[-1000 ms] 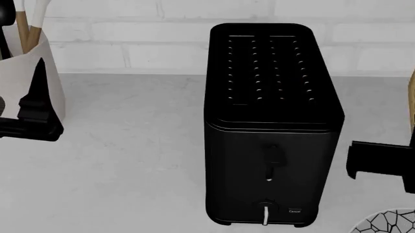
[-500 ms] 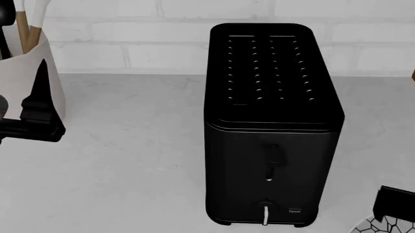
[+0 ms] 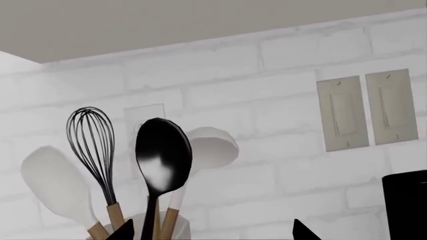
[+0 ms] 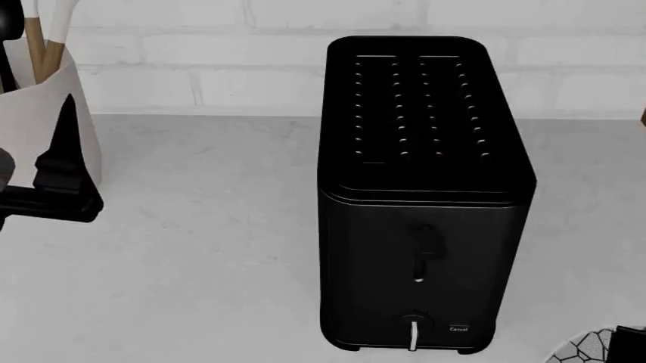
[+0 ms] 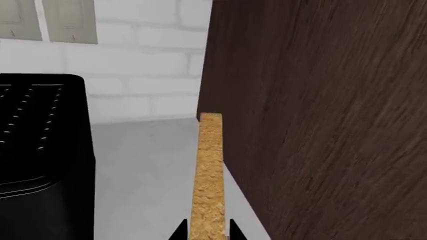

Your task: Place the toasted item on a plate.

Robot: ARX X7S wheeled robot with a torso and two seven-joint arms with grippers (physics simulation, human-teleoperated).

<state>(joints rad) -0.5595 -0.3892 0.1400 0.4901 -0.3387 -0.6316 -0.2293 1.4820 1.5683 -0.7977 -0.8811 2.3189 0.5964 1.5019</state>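
The toasted item is a thin golden-tan slice seen edge-on in the right wrist view. My right gripper is shut on it, one black fingertip on each face. In the head view only a dark part of the right arm shows, at the lower right corner over the plate, whose white rim has black cracked lines. The toast itself is out of the head view. My left gripper is open and empty. It hangs by the utensil crock, left of the black toaster, and also shows in the head view.
A cream crock with a whisk, a black spoon and white spatulas stands at the back left. A dark wood panel rises close beside the toast. A white brick wall backs the grey counter.
The right arm has dropped toward the lower right corner of the head view and is almost out of it. The left arm has barely moved.
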